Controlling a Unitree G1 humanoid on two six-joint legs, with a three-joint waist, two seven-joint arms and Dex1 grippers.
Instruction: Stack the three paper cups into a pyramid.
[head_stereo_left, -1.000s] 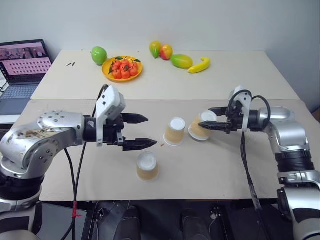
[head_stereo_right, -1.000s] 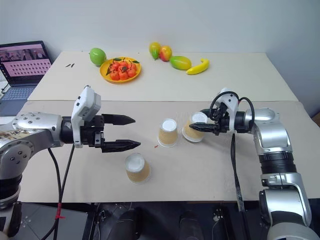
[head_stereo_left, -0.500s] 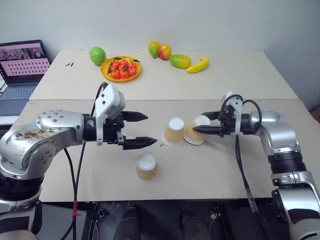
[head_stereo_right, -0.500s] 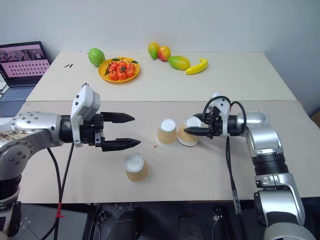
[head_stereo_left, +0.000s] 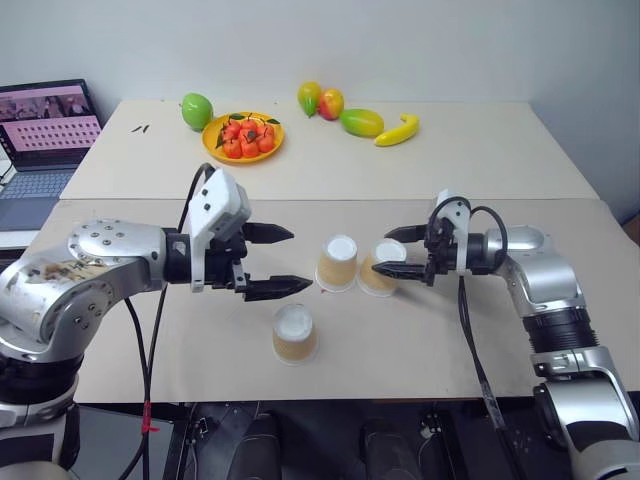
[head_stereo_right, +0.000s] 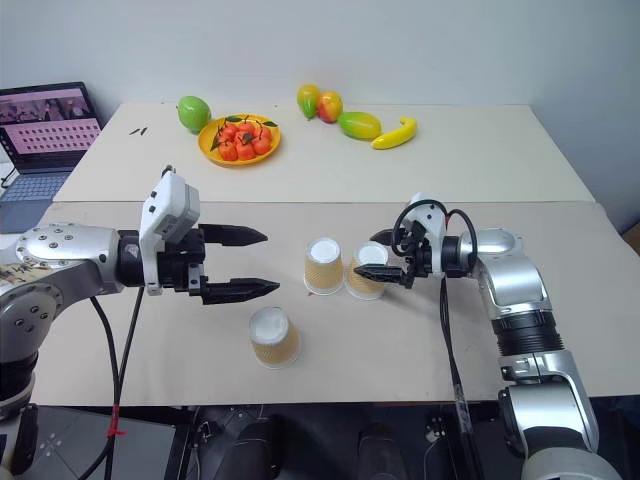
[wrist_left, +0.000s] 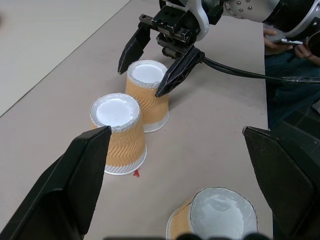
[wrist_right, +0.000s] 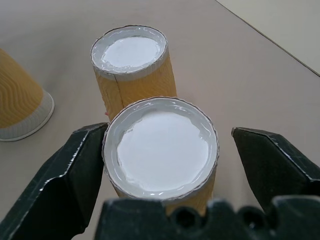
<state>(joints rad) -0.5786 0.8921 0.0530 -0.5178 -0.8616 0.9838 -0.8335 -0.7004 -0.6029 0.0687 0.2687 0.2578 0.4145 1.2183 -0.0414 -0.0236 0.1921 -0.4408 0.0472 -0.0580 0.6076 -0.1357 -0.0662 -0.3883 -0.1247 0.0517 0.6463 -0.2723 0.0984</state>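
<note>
Beige tabletop (head_stereo_left: 480, 330) fills the near ground, w/ a laptop (head_stereo_left: 45, 135) off to the robot's left and a yellow plate of red fruit (head_stereo_left: 243, 137), a green fruit, mangoes and a banana (head_stereo_left: 398, 131) well behind the work area.

Left gripper (head_stereo_left: 268, 261): jaws spread wide, nothing between them, pointing across toward the cups. Right gripper (head_stereo_right: 383, 255): jaws also stand wide, one finger each side of a cup, not visibly pressing on it.

Cups, all upside down, white bases up:
- right base cup (wrist_right: 161, 150) sits directly between the right jaws; gap visible on one side, other side looks close to touching, can't tell for sure.
- left base cup (head_stereo_right: 323, 266) stands just beyond the right fingertips, touching or nearly touching its neighbour; roughly ahead of the left fingertips, apart from them.
- third cup (head_stereo_left: 294, 333) stands alone, nearer the robot, just below and past the lower left finger.

Handling, as judged: thin ribbed paper, v. light, hollow, so easy to tip or shove and easy to crush. Ribs should give grip. Best hold is prob. mid-wall across the taper w/ gentle squeeze; rim is stiffer than the wall. Third cup likely goes on top, bridging the two bases.
</note>
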